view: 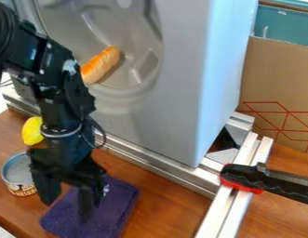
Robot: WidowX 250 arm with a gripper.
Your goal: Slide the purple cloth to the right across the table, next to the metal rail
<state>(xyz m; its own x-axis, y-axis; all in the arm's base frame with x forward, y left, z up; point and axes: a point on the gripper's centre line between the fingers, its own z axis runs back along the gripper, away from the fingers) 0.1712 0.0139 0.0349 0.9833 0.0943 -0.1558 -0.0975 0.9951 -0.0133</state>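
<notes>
The black gripper (68,197) hangs over a folded purple cloth (118,204), its two fingers apart with nothing seen between them. An open tin can (20,174) stands on the table just left of the gripper. Behind the can, a yellow lemon-like object (32,131) is beside the arm. An orange-brown bread roll or sausage-like toy (101,64) lies in the round recess of a grey panel, partly behind the arm.
The large grey box-like unit (175,93) rises behind the arm, with metal rails (162,168) along its base. At the right, a black and red clamp (243,177) grips a rail. A cardboard box (277,88) stands behind the wooden table (175,204).
</notes>
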